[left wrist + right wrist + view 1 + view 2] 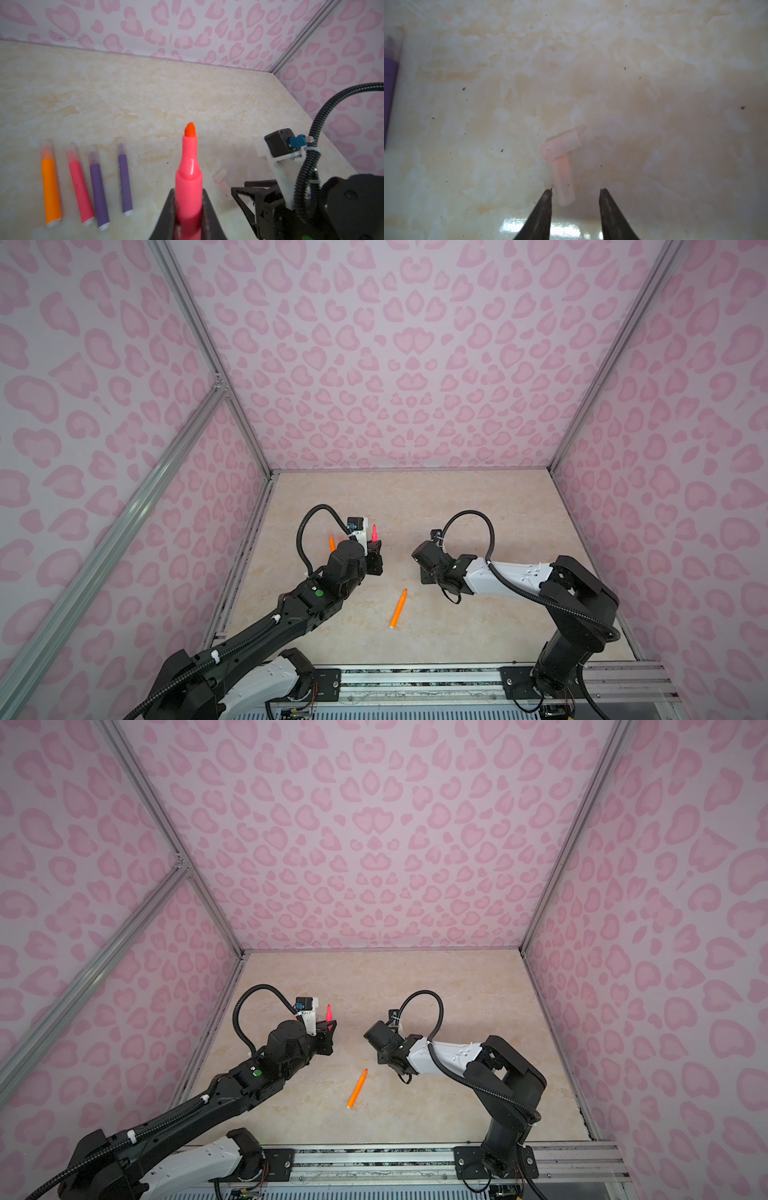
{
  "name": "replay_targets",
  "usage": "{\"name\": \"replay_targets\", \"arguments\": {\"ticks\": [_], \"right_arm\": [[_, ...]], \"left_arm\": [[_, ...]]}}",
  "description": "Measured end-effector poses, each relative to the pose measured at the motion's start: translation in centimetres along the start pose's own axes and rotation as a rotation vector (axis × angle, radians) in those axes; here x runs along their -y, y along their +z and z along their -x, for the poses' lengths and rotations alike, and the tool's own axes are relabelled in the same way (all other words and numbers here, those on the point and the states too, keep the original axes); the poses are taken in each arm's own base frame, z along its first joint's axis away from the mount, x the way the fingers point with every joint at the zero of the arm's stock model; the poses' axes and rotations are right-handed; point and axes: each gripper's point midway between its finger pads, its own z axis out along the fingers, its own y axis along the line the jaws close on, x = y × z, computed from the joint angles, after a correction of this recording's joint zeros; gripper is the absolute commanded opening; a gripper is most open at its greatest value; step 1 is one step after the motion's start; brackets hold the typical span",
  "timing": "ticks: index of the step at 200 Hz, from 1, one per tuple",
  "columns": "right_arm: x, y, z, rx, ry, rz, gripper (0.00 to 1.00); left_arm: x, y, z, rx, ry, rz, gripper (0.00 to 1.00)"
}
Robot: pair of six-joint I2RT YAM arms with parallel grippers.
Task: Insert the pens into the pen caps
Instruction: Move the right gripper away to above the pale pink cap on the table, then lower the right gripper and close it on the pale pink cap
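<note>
Pinching glossy pink pen [188, 182]: L jaws; R jaws spread astride frosted tube cap [564, 182].

Toward its far edge the surface [457, 497] is bare. Capped pens [98, 193] lie near the left edge; two caps [560, 145] and an orange pen [398, 609] occupy the middle.

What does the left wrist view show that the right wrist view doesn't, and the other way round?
Left wrist only: a bare-tipped pink pen clamped in the left jaws, a capped orange pen and a capped pink pen lying in a row, and the right arm. Right wrist only: the right jaws, open, tips either side of one end of the near cap, which touches the far cap. Both: the table, a capped purple pen, and the loose caps, faint from the left wrist.
</note>
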Motion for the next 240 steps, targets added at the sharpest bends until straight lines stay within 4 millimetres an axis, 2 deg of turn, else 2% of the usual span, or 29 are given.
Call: {"name": "replay_targets", "arguments": {"ticks": [65, 240], "right_arm": [[0.1, 1.3, -2.0, -0.056, -0.052, -0.044, 0.41], [3.7, 2.7, 0.2, -0.014, 0.035, -0.129, 0.39]], "left_arm": [[0.1, 0.3, -0.3, -0.015, 0.003, -0.001, 0.03], [0.5, 0.4, -0.3, -0.022, 0.004, -0.018, 0.03]]}}
